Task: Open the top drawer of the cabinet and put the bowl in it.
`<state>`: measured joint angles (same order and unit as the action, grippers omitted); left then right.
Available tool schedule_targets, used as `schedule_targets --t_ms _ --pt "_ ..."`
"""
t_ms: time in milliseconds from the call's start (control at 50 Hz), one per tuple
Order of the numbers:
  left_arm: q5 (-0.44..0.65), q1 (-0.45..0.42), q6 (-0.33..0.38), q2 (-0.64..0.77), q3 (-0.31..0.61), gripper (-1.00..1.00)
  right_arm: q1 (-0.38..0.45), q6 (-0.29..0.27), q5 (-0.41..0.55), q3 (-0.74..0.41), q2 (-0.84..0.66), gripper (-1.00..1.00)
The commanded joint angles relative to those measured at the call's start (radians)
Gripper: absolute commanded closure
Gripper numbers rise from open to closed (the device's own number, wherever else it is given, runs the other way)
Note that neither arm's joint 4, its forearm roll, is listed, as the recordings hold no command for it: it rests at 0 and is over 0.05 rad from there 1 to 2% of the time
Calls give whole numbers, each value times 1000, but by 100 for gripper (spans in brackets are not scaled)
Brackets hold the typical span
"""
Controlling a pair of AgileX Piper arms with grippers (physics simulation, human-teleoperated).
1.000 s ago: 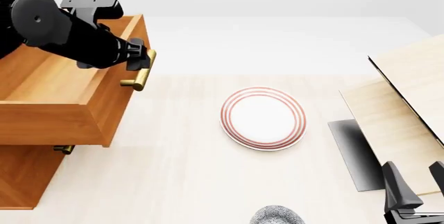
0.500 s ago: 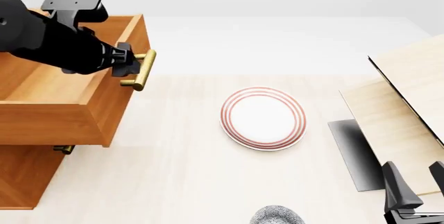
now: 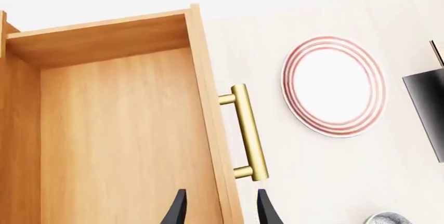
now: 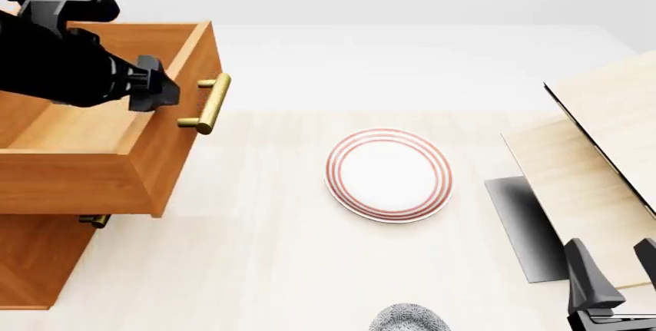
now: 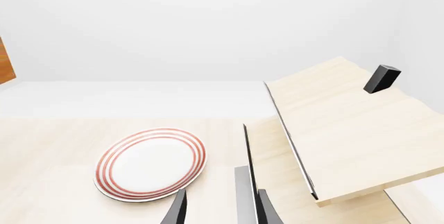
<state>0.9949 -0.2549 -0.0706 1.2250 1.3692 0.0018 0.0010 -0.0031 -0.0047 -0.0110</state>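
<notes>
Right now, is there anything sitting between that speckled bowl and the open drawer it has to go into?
Nothing visible lies on the table between them. The bowl sits at the near edge; the top drawer is pulled out and looks empty. The left gripper hangs over the drawer's opening. The plate lies off to the side.

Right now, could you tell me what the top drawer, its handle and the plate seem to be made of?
The top drawer looks like orange-brown wood with visible grain and a matte finish. Its handle looks like brushed brass, gold with a soft sheen. The plate appears to be glazed ceramic, white with red rings, though the render leaves this open.
</notes>
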Motion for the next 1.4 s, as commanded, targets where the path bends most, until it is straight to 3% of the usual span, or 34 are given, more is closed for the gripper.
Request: schedule_targets --t_ms 20,440,620,640,680,780,820,960,1240,1400 --pt "31 -1 24 -42 14 -100 0 0 1 1 2 -100" --pt "39 -55 58 -101 -7 -100 0 -1 1 1 2 -100" --pt "13 -93 161 -137 -47 -100 -1 0 1 1 2 -100" --pt "12 -96 144 -140 -48 -100 -1 0 1 1 2 -100" --pt "8 -80 191 -161 -68 -100 0 0 1 1 2 -100" --pt "6 -98 166 -174 -77 -100 0 0 1 1 2 -100" --pt "12 -95 196 -185 -87 -100 -1 0 1 1 2 -100" --pt "9 -130 197 -196 -89 -100 -1 0 1 1 1 -100" --pt "-66 -239 125 -169 -118 -100 -1 0 1 1 2 -100" --pt "-106 -283 125 -156 -146 -100 -1 0 1 1 1 -100"
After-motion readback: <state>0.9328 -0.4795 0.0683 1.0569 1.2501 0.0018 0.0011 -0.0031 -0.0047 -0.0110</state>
